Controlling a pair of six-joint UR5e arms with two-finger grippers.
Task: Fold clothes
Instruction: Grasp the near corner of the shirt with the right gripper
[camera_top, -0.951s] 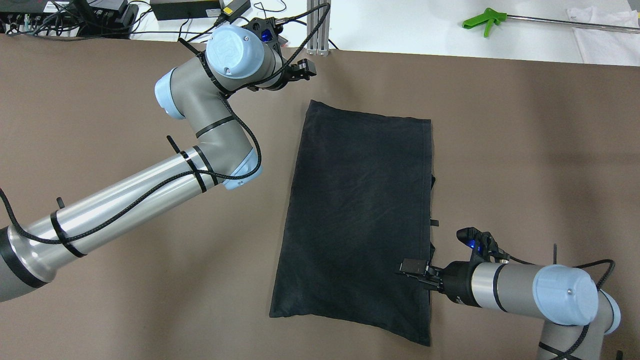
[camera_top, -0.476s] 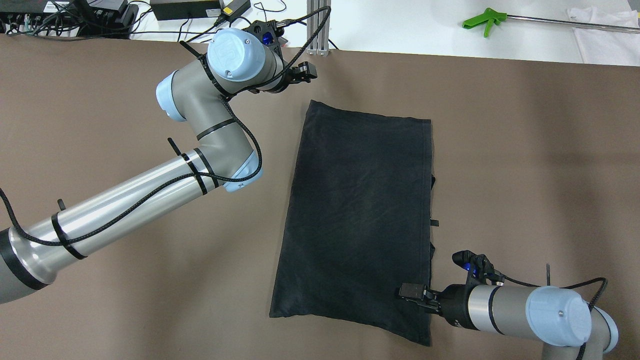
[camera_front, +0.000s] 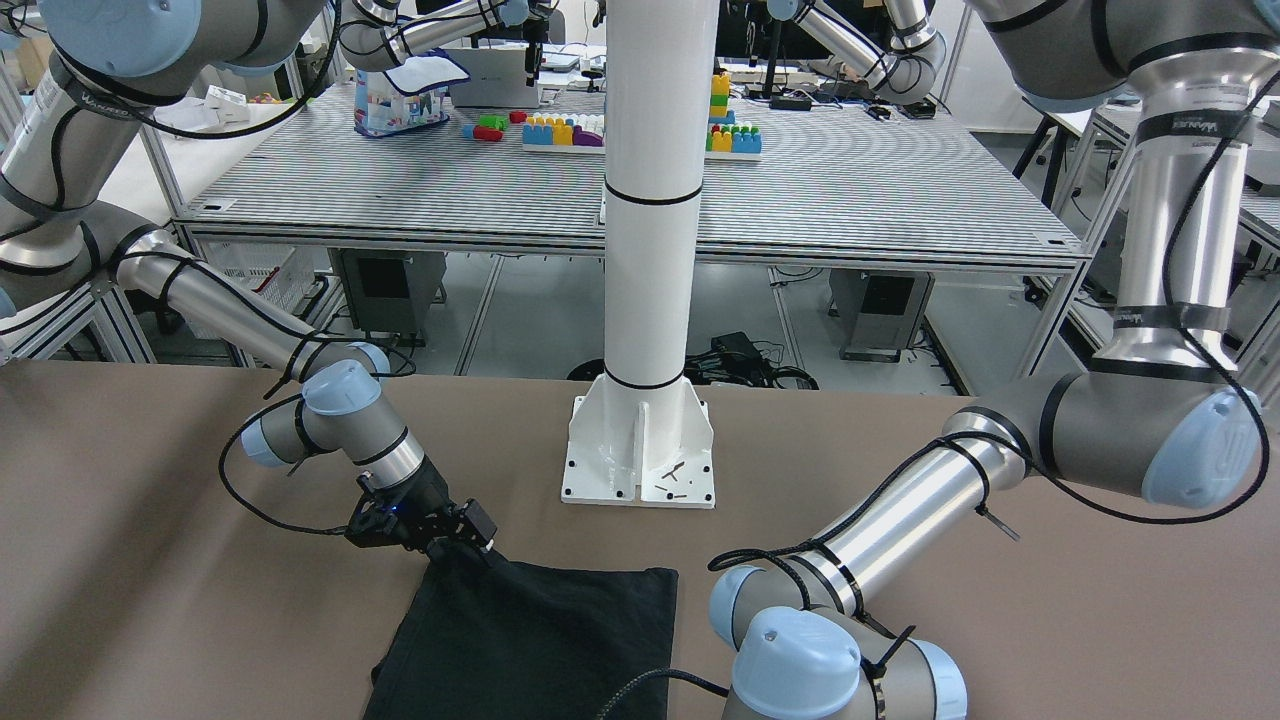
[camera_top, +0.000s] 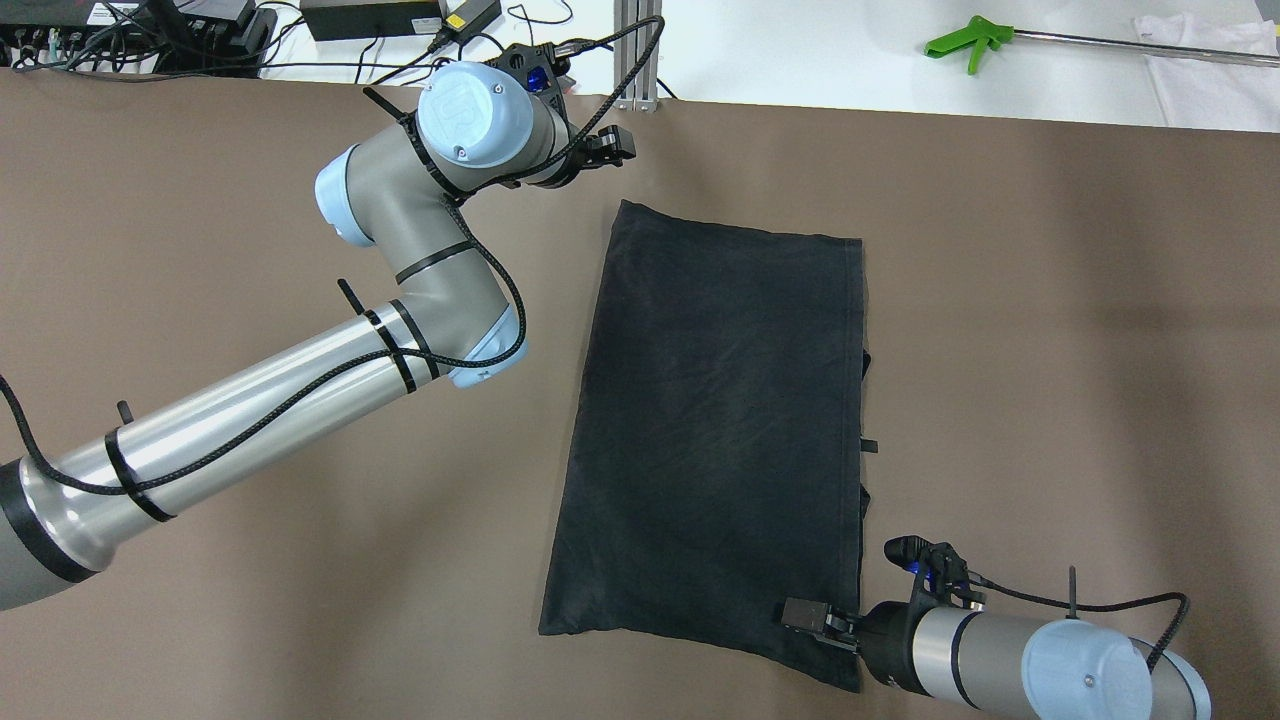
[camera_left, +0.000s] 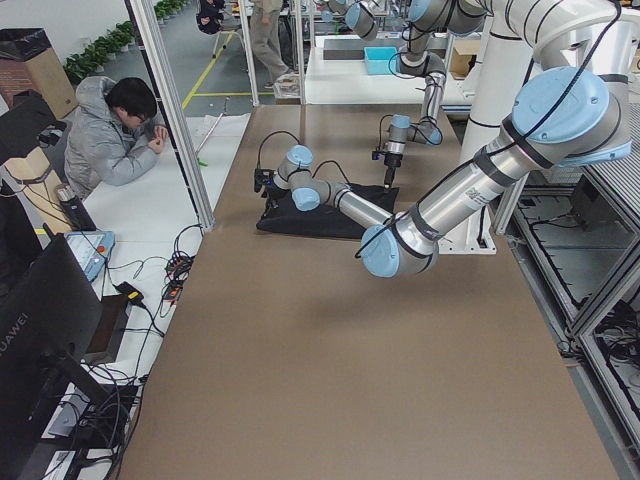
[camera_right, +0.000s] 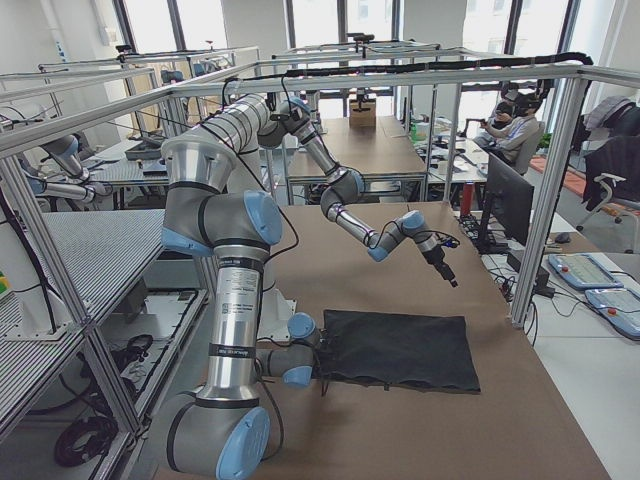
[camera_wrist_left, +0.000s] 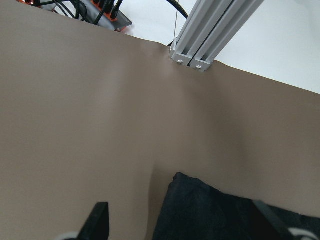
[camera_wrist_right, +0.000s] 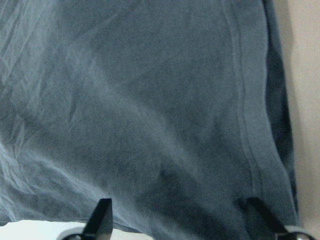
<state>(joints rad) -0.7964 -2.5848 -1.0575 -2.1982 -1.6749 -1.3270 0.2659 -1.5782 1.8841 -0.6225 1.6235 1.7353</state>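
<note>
I see the black garment (camera_top: 715, 430) lying flat near the middle of the brown desk (camera_top: 1050, 350), its long sides running away from the robot and a stitched hem along its right side. The right gripper (camera_top: 803, 614) sits low over the garment's near right corner. In its wrist view the 2 fingers (camera_wrist_right: 102, 220) are spread wide with cloth filling the gap; I cannot tell whether they touch the fabric. The left gripper (camera_top: 615, 148) is just beyond the far left corner, over bare desk. Its fingers (camera_wrist_left: 98, 220) are spread too, holding nothing, with that corner showing between them. The white pillar (camera_front: 650, 200) stands on the desk on the robot's side of the garment's near edge.
</note>
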